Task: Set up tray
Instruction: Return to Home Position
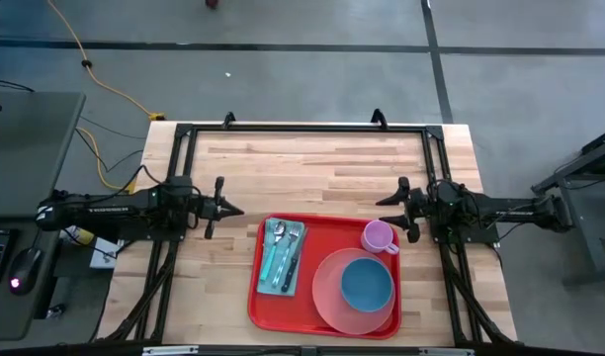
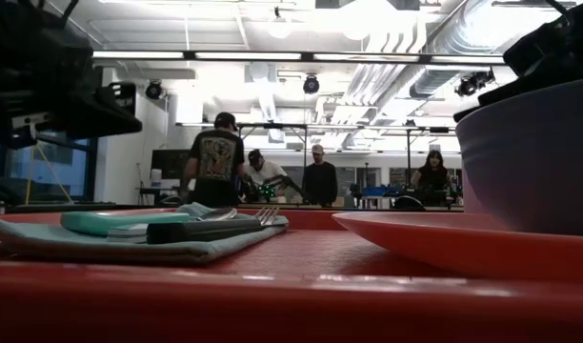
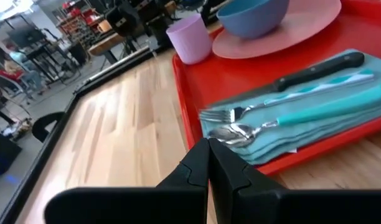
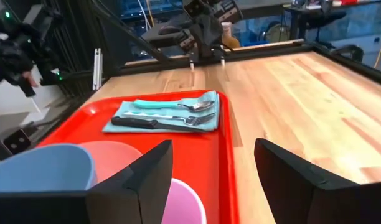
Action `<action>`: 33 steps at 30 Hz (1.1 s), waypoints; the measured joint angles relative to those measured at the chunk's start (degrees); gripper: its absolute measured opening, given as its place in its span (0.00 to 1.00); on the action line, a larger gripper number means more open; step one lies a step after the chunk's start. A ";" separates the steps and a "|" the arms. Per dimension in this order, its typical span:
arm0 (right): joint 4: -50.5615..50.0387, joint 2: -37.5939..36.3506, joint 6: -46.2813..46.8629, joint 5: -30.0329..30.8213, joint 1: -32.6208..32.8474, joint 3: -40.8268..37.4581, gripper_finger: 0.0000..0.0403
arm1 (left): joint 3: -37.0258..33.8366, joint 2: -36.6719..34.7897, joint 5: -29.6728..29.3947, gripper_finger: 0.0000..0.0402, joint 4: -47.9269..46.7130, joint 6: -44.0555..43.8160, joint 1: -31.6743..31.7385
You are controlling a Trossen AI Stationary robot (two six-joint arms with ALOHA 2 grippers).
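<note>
Squarely on the pale wooden surface (image 1: 312, 168) sits the red tray (image 1: 275, 312), closer to the surface's near edge than to its far one. On the tray, a teal napkin (image 1: 283, 259) carries a fork, spoon and knife side by side; a salmon plate (image 1: 327, 297) holds a blue bowl (image 1: 367, 284), and a lilac cup (image 1: 379, 235) stands upright in the far corner. The left gripper (image 1: 233, 209) hangs off the tray's napkin-side far corner, fingers clenched on nothing. The right gripper (image 1: 385, 201) hangs just beyond the tray's far edge near the cup, fingers released and empty. Beyond the tray, several people (image 2: 215, 167) stand among benches under bright ceiling lights. Grey floor (image 1: 283, 79) surrounds the surface, crossed by a yellow cable (image 1: 95, 74).
</note>
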 joint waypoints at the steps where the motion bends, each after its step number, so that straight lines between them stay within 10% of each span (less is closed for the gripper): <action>1: -0.01 0.01 1.08 -0.01 0.01 0.00 0.51 | 0.00 0.00 -0.02 0.10 -0.50 0.01 0.00; 33: -0.04 0.01 2.63 -0.09 0.02 -0.04 0.51 | 0.00 -0.02 -1.66 0.10 -2.90 1.44 0.00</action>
